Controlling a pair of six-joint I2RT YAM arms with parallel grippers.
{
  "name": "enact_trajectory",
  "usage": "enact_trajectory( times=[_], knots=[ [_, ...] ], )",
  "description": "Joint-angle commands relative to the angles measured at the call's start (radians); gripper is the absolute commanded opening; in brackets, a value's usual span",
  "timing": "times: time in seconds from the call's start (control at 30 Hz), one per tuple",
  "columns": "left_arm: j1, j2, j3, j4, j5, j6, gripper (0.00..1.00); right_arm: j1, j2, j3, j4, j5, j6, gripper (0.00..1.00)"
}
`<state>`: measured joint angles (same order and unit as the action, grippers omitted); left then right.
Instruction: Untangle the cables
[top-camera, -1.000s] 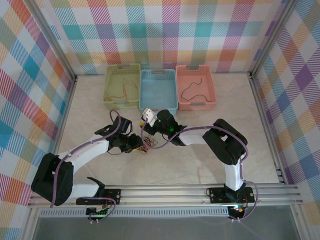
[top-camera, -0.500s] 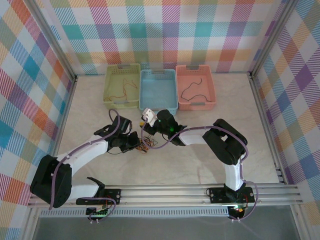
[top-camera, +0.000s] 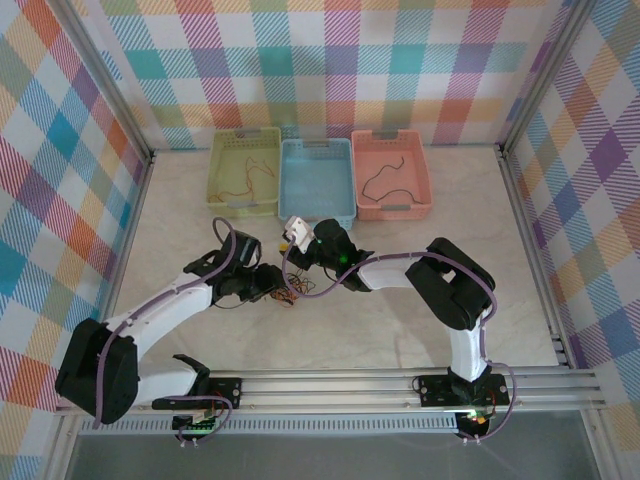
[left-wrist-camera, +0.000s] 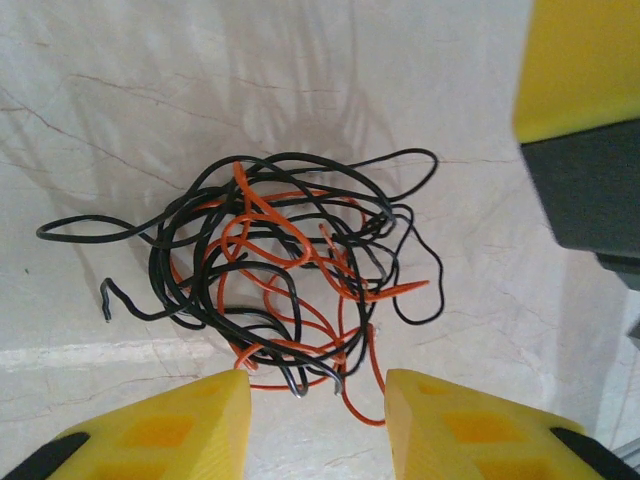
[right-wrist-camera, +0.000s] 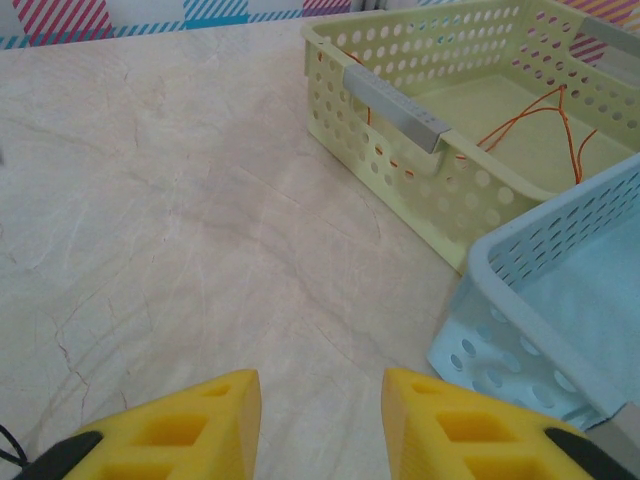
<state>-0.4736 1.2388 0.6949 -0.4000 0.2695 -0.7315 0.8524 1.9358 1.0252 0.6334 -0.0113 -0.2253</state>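
Top view: a knot of cables (top-camera: 290, 294), black and orange strands looped through one another, is lying on the table (top-camera: 400, 320) in front of the blue basket (top-camera: 317, 180), well apart from its near wall and slightly toward its left corner. The left gripper (top-camera: 276, 287) is hovering just left of the knot. The right gripper (top-camera: 290, 245) is hanging between the knot and the blue basket's near-left corner. A green basket (top-camera: 244, 172) is standing just left of the blue basket and is holding an orange cable (top-camera: 255, 180). A pink basket (top-camera: 391, 174) is standing just right of it and is holding a dark cable (top-camera: 385, 178). Left wrist view: the left gripper (left-wrist-camera: 318, 385) is standing spread, grasping nothing, with the cables (left-wrist-camera: 275, 285) lying just ahead of its fingertips and a few loose ends reaching into the gap. Right wrist view: the right gripper (right-wrist-camera: 320, 385) is likewise spread and empty over bare table (right-wrist-camera: 200, 200). It is facing the green basket (right-wrist-camera: 420, 130), where the orange cable (right-wrist-camera: 545, 115) is resting inside, with the blue basket (right-wrist-camera: 520, 300) touching the green one at right.
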Motion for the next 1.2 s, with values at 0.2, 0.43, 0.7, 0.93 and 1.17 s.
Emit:
enact_trajectory(
  times=[0.2, 0.43, 0.7, 0.93, 1.17],
  knots=[
    [-0.015, 0.077, 0.023, 0.048, 0.019, -0.031, 0.36, 0.0, -0.037, 0.015, 0.006, -0.01, 0.003, 0.38],
    [-0.026, 0.094, 0.035, 0.034, 0.015, -0.015, 0.25, 0.0, -0.035, 0.016, 0.005, -0.015, 0.003, 0.38],
    [-0.028, 0.079, 0.034, 0.006, -0.006, 0.005, 0.09, 0.0, -0.034, 0.018, 0.005, -0.015, 0.003, 0.38],
    [-0.027, 0.025, 0.047, -0.043, -0.04, 0.054, 0.0, 0.0, -0.036, 0.016, 0.005, -0.013, 0.003, 0.38],
    [-0.028, -0.095, 0.06, -0.037, 0.047, 0.167, 0.0, 0.001, -0.047, 0.001, 0.026, -0.016, 0.004, 0.38]
  ],
)
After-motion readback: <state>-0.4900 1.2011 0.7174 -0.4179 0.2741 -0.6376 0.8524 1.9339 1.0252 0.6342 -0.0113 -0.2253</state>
